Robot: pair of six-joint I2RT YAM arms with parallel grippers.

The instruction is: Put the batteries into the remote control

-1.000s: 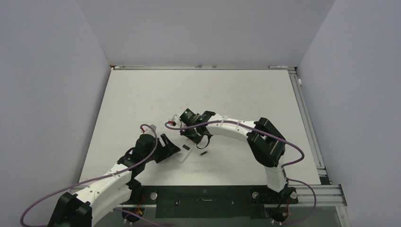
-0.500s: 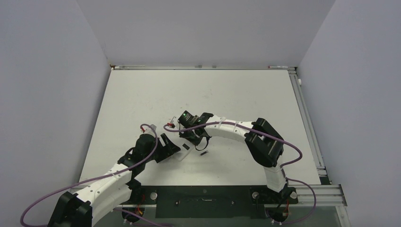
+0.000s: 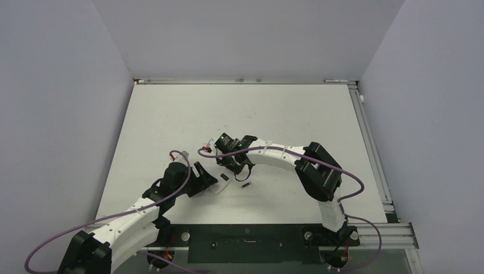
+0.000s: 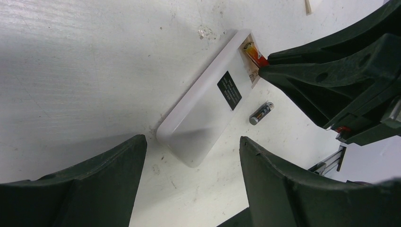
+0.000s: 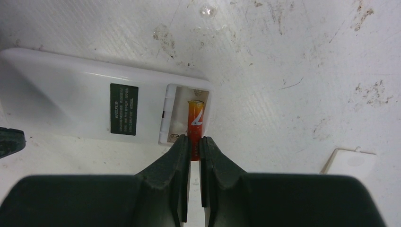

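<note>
The remote control [image 5: 71, 101] lies white back up, with a dark label and its recess [image 5: 182, 124] open. It also shows in the left wrist view [image 4: 208, 106] and the top view [image 3: 217, 188]. My right gripper [image 5: 195, 147] is shut on the reddish battery [image 5: 196, 118], whose far end sits inside the recess. The dark battery [image 4: 261, 113] with a pale end lies on the table beside the remote; it also shows in the top view [image 3: 246, 184]. My left gripper [image 4: 191, 142] is open and empty, with the remote's near end between its fingertips, not touching.
A small white flat piece [image 5: 351, 163] lies on the table to the right of the remote. The right gripper's dark fingers [image 4: 331, 71] show in the left wrist view. The white table [image 3: 240, 114] is scuffed.
The right arm has stayed almost still at the remote with the reddish battery. The left arm has not moved.
</note>
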